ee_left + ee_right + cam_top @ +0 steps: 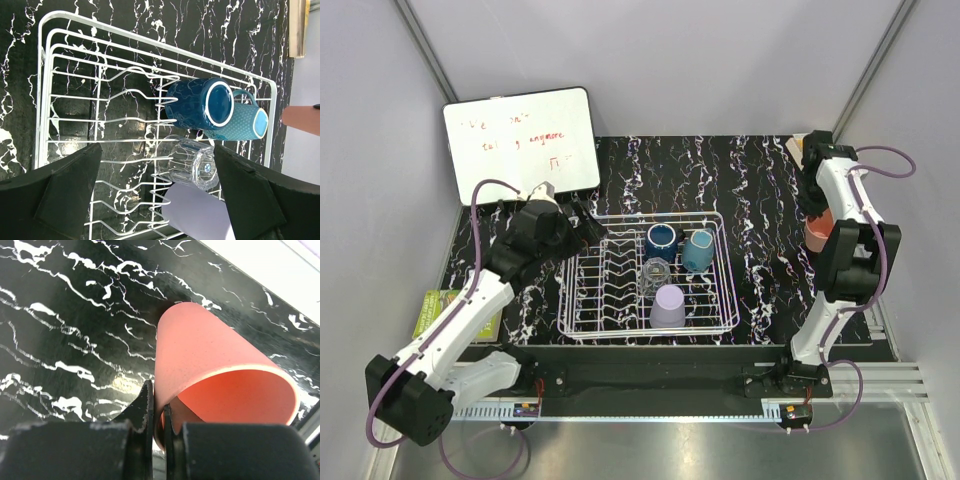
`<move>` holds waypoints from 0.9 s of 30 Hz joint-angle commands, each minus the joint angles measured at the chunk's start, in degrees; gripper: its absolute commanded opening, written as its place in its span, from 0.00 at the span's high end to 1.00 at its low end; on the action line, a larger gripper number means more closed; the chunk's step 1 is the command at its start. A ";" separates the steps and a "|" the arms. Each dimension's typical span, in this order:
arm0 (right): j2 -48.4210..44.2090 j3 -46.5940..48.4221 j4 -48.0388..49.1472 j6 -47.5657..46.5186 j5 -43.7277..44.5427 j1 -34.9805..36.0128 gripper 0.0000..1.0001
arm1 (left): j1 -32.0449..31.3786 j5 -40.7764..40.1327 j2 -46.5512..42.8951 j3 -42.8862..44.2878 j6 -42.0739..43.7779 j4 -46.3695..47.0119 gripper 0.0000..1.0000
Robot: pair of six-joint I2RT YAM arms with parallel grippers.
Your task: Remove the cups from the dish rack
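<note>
The right gripper's [157, 412] fingertips are hidden by its own arm in the top view. Only the wrist view shows them: drawn narrow, they pinch the wall of the pink cup [210, 355] at its rim, one finger [142, 415] outside and the other inside. That cup turns its open mouth back toward the wrist and its closed end away toward the table [60, 315], so its long axis runs along the fingers. The near rim is cut off behind the fingers, and whether the base touches the table cannot be told. From above only a slice of the cup shows under the arm, well apart from the rack [650, 215]. The left gripper [156, 152] stands wide and holds nothing, just off the rack's near end, and its two fingers block the lower corners of its view. Four cups stand ahead of it in the far half of the rack. The blue cup [197, 102] is slightly to its left, with the teal cup [245, 122] just beyond. The glass [190, 162] is straight ahead and hard to pick out among the wires. The lavender cup [195, 212] is to its right, cut off by the picture's edge. All four stand on end, long axes upright. The blue cup's upper end is a flat disc with a pale ring, seemingly a base, but the ends below are hidden. The teal cup's handle sticks out to the gripper's left.
</note>
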 commanded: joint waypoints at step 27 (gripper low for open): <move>10.82 4.89 5.74 -0.58 -12.23 -5.49 1.00 | 0.11 1.39 5.50 2.45 0.29 0.02 0.01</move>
